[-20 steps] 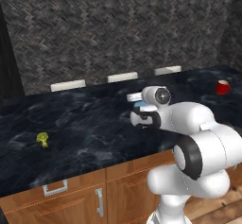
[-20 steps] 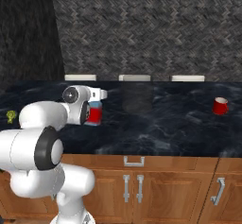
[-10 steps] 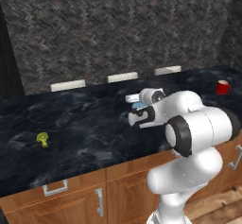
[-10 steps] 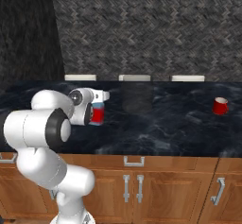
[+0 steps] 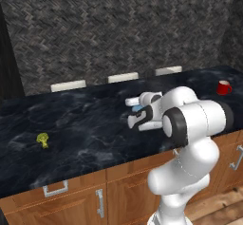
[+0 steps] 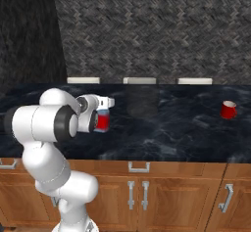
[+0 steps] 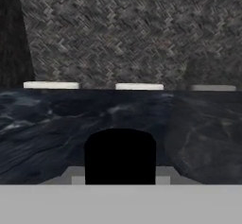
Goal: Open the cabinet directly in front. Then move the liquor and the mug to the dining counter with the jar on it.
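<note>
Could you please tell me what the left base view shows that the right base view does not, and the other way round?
Left base view: a small yellow-green item lying on the counter, left of the arm. Right base view: the red band of the liquor held in the claw, a detail the arm hides from the left. Both: the mug standing apart on the counter, the three pale blocks along the back edge, and the stone wall.
</note>
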Motion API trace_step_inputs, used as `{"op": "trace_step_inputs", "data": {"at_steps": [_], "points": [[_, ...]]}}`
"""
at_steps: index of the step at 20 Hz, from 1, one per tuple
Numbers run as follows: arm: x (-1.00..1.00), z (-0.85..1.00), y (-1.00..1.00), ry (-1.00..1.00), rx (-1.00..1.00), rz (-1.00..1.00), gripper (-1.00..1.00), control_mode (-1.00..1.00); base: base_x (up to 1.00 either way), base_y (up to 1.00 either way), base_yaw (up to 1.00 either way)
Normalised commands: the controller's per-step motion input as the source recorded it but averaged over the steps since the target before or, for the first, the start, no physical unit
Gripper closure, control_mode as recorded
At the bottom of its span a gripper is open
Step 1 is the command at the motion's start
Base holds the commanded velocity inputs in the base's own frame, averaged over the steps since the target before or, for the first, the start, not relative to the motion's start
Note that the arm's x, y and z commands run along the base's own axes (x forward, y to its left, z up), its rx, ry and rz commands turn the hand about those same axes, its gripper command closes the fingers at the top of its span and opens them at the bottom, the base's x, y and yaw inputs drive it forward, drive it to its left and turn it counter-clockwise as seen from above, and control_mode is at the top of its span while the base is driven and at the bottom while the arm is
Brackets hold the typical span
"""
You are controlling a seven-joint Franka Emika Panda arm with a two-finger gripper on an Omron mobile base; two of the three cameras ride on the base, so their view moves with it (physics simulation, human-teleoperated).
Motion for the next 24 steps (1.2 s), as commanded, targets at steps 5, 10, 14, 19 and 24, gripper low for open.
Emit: {"op": "trace_step_inputs", "data": {"at_steps": [5,10,14,19,24], "points": [[0.11,-0.27,0.0,0.0,0.0,0.0,1.0,-1.0,0.0,0.0,0.0],[0.11,-0.26,0.0,0.0,0.0,0.0,1.0,-1.0,0.0,0.0,0.0],[0.06,-0.27,0.0,0.0,0.0,0.0,1.0,-1.0,0.0,0.0,0.0],[0.01,-0.08,0.0,0.0,0.0,0.0,1.0,-1.0,0.0,0.0,0.0],[-0.13,0.0,0.0,-0.07,0.0,0.0,1.0,-1.0,0.0,0.0,0.0]]}}
